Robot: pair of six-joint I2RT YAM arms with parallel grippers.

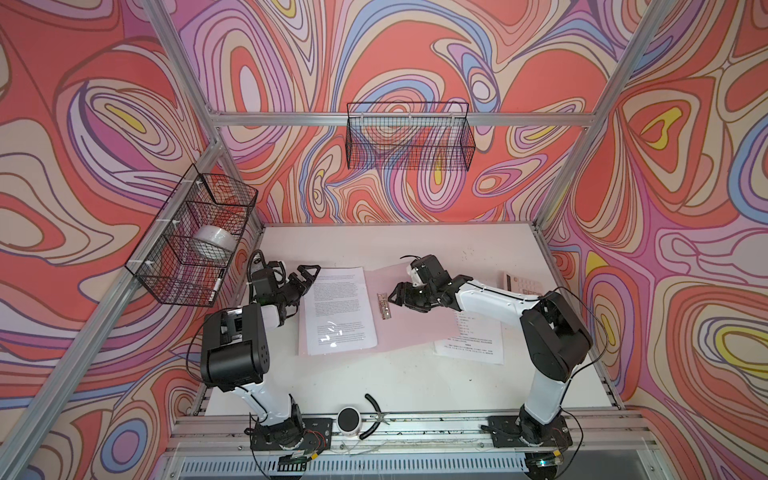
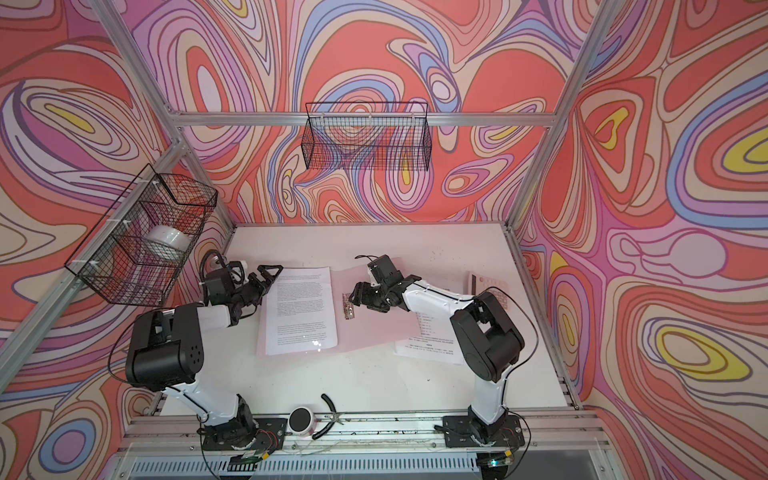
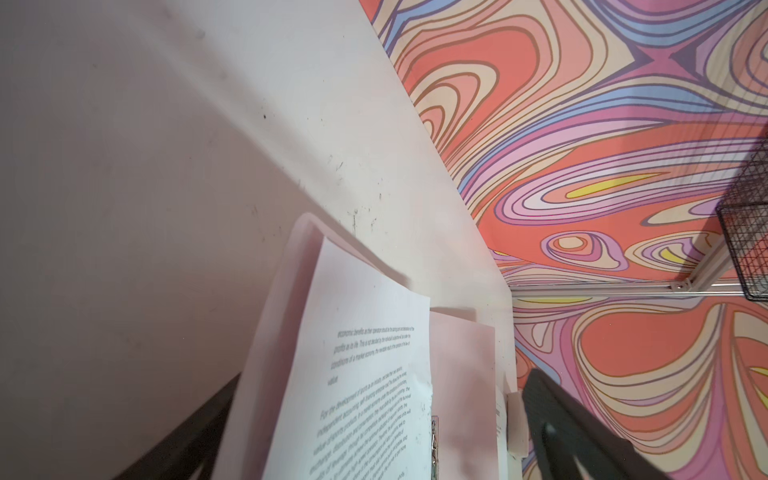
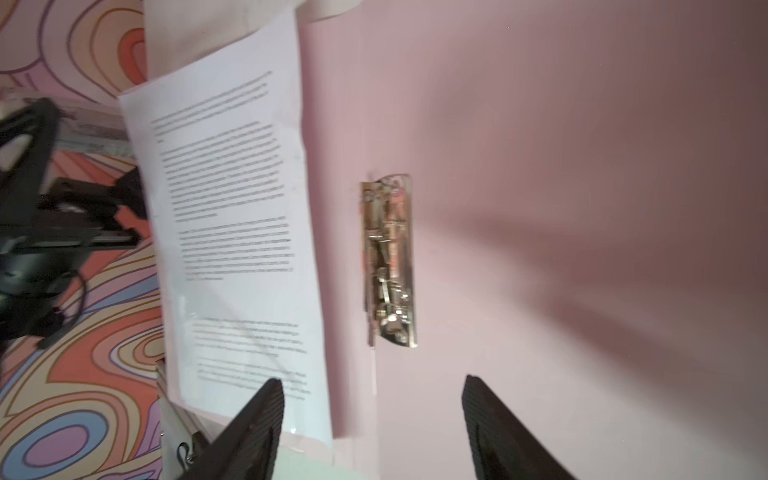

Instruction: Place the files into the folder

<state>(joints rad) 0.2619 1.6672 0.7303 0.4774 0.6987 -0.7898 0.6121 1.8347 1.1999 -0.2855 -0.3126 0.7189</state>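
Pale pink folder [image 1: 415, 328]; white, black-printed files [image 1: 338, 307]

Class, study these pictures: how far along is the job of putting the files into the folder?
Done: the folder lies open with one printed sheet on its left leaf. In hand: nothing; the left gripper and right gripper are both open and empty, the right one near the metal clip. Left: a second sheet lies under the right arm, mostly off the folder, not yet filed.

links [image 1: 490, 297]: white | joints [image 1: 232, 345]: black | cables [image 1: 581, 300]: thin black | jaws: black
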